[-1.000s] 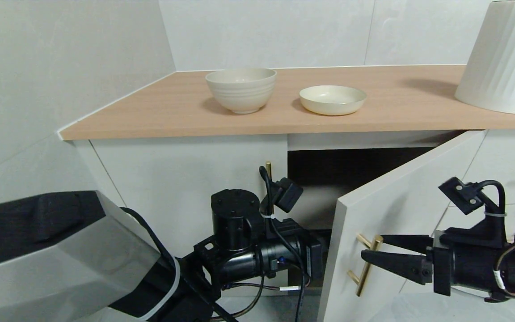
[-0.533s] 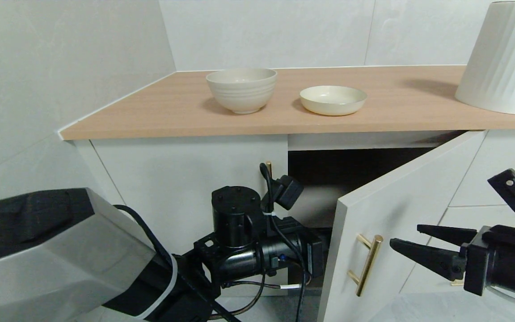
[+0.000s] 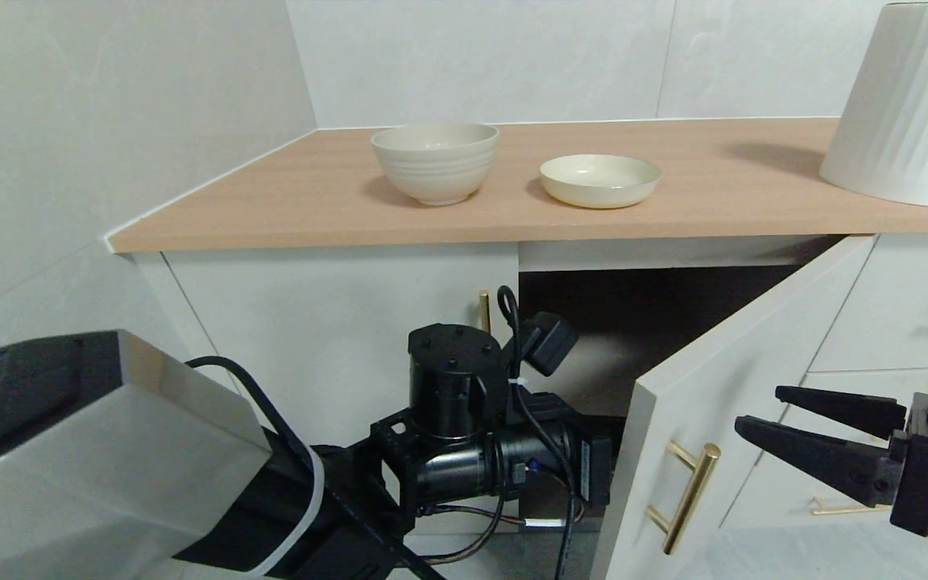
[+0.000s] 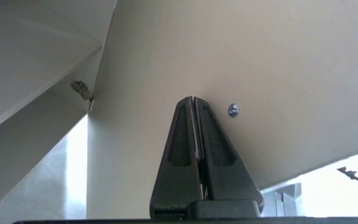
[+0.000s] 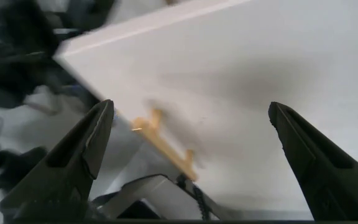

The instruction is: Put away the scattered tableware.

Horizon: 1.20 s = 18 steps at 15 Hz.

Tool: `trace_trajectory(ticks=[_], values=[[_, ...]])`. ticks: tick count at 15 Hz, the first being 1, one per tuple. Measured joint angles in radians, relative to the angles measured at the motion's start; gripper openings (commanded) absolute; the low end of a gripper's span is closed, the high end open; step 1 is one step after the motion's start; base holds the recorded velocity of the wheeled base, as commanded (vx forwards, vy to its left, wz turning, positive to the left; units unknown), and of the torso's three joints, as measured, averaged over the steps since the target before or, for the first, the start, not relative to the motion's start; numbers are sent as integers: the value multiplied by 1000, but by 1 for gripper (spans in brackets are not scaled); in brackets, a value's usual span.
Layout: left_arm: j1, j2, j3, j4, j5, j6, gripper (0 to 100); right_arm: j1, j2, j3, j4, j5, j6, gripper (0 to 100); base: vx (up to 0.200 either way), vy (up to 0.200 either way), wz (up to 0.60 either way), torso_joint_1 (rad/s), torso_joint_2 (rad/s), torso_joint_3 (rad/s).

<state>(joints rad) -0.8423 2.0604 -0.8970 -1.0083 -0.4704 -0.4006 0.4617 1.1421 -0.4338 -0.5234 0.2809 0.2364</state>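
A cream bowl (image 3: 435, 161) and a shallow cream dish (image 3: 600, 180) stand side by side on the wooden counter (image 3: 271, 205). Below them the white cabinet door (image 3: 746, 354) stands partly open, its gold handle (image 3: 685, 495) facing outward. My right gripper (image 3: 758, 408) hangs open to the right of that handle, apart from it; in the right wrist view the gripper (image 5: 188, 118) faces the door and handle (image 5: 166, 144). My left arm (image 3: 464, 435) reaches into the cabinet opening. My left gripper (image 4: 192, 101) is shut, empty, its tips against the door's inner face.
A tall white ribbed container (image 3: 907, 105) stands on the counter at the right. The closed left cabinet door (image 3: 335, 338) has its own gold handle (image 3: 484, 310). Drawer fronts (image 3: 899, 322) lie right of the open door. Tiled walls enclose the corner at left and behind.
The door has swung further open. My right gripper has drawn back from the handle to the right. My left arm has shifted right behind the door.
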Motion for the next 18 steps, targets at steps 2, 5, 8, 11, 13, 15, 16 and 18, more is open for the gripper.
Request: trace_trajectory(ticks=[2,5,8,11,13,15,16,18], values=[[-4,10,-5,0,3,0,0,-1,-20,0,0,19,0,100,-200,0,0,10,0,-2],[-16,27,-24,2,-3,0,0,0,-44,-5,1,21,0,100,-67,0,0,6,-2,1],[-13,61,-72,10,-2,0,0,1,-66,-9,-3,22,0,100,0,0,0,0,0,0],[-14,91,-141,97,1,0,0,1,-75,-15,-5,21,0,100,0,0,0,0,0,0],[-14,104,-169,115,0,0,0,1,-82,-23,-6,20,0,100,0,0,0,0,0,0],[-23,111,-177,129,2,0,0,0,-90,-37,-6,19,1,100,0,0,0,0,0,0],[-30,113,-180,134,1,0,0,0,-93,-45,-7,17,1,100,-200,0,0,-2,2,-2],[-41,116,-201,163,2,0,0,0,-106,-53,-6,15,1,100,-200,0,0,7,2,5]])
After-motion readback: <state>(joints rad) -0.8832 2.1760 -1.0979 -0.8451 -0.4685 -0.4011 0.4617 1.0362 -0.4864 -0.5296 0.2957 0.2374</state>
